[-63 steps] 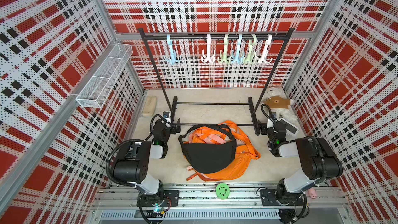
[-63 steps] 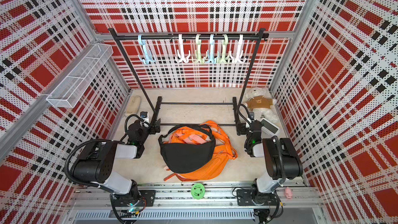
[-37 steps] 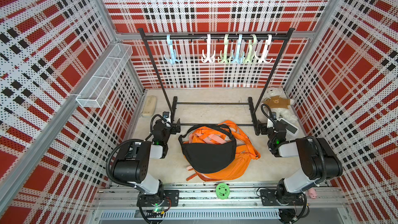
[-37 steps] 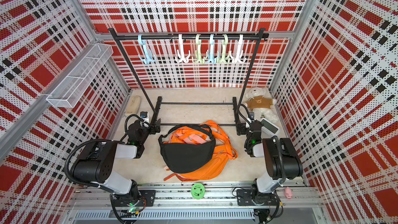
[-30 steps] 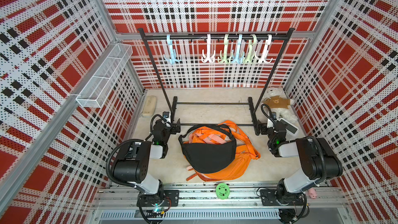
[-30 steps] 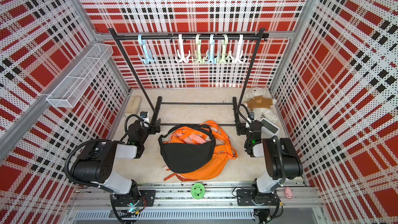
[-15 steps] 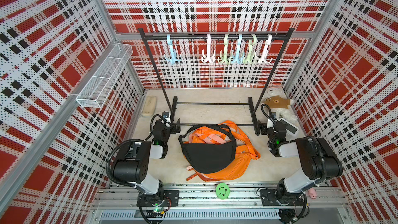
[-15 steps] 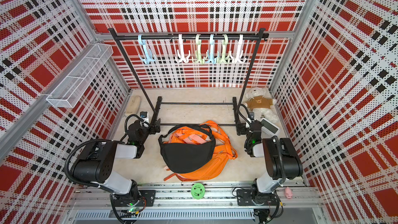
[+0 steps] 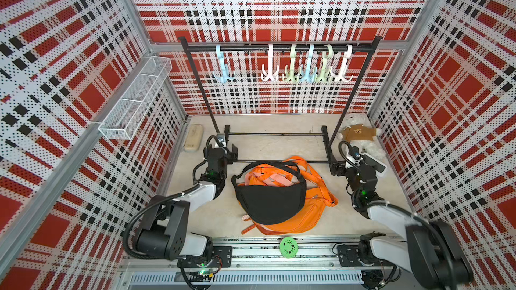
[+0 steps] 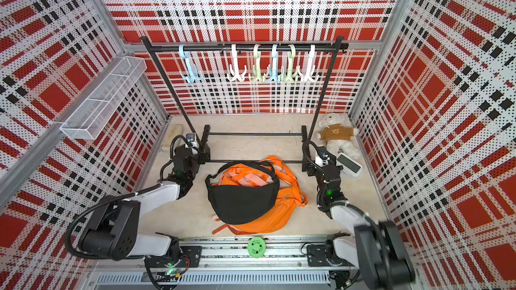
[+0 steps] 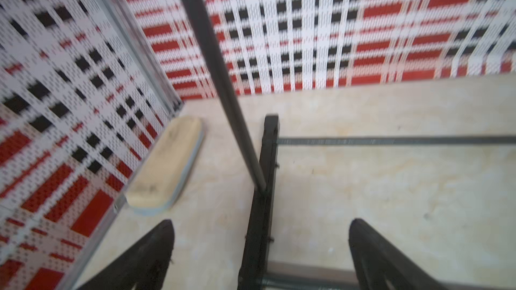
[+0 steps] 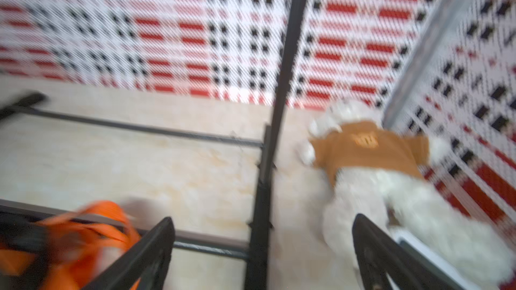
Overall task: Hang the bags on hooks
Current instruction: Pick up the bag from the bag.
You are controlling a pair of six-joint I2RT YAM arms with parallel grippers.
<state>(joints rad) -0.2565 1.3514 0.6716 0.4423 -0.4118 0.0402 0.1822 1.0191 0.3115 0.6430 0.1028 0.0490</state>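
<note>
Bag (image 9: 269,205) near left pincer (image 11: 261,221), untouched

Bright, even light; blurred wrist views.

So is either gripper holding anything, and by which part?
Nothing is held. The left gripper and right gripper are open and empty; the black bag lies between them.

Matt black cloth bag (image 9: 269,205), orange fabric backpack (image 9: 310,214), matt metal rack (image 9: 245,49), probably plastic hooks (image 9: 222,64), fluffy plush bear (image 9: 358,134).
</note>
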